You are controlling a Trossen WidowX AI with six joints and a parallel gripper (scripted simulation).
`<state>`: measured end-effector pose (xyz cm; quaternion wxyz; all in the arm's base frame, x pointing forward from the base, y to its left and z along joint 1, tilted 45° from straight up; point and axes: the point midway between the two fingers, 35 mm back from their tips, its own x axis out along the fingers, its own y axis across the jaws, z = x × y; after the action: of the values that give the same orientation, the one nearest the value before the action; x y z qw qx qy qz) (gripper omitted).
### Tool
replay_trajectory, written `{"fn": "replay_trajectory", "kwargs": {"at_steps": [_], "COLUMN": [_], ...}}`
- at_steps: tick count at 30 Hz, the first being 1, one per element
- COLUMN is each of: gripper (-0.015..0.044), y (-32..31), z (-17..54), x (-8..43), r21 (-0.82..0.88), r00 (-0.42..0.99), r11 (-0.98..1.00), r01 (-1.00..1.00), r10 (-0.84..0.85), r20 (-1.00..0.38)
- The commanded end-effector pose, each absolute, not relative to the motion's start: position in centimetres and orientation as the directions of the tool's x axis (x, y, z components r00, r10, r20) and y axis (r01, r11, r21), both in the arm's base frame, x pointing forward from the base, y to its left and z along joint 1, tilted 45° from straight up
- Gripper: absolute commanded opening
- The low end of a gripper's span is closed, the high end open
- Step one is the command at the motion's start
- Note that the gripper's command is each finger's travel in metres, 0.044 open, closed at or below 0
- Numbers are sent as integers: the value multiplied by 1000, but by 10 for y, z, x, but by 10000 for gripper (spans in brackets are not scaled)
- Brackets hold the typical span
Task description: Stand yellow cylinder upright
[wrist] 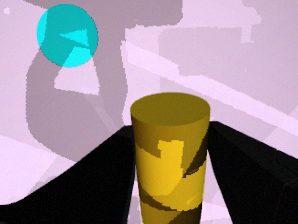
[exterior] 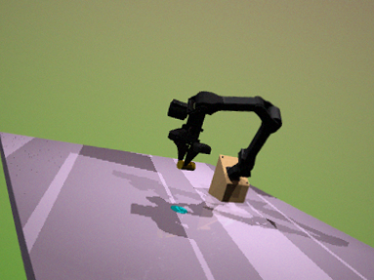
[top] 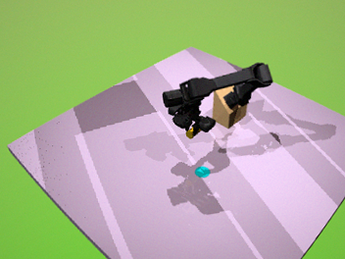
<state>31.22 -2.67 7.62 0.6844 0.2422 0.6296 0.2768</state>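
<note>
The yellow cylinder [top: 190, 133] [exterior: 187, 165] [wrist: 172, 160] is held in the air above the table. In the exterior view it lies roughly level across the fingers. My gripper [exterior: 185, 164] [wrist: 170, 133] is shut on it, with one black finger on each side in the wrist view. The fingers point down. The cyan circle [top: 202, 172] [exterior: 178, 210] [wrist: 67, 36] lies flat on the table with nothing standing on it. It is nearer the top and exterior views than the gripper, and at the upper left in the wrist view. Arm shadow falls partly over it.
The arm's tan base block [top: 224, 109] [exterior: 222, 181] stands behind and to the right of the circle. The pale table [top: 145, 245] [exterior: 96, 253] has dark shadows and light stripes across it. Its edges drop off to a green surround.
</note>
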Motion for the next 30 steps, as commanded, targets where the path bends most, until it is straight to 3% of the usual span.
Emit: {"fn": "replay_trajectory", "kwargs": {"at_steps": [1,23,30], "gripper": [105,105,105], "y": [-20,25,29], "z": [87,138,141], "x": [317,336,336], "r21": [684,667,656], "r00": [62,60,59], "r11": [729,648,646], "r01": [-20,367,390], "r10": [684,699,694], "r20": [-727,-712,-718]}}
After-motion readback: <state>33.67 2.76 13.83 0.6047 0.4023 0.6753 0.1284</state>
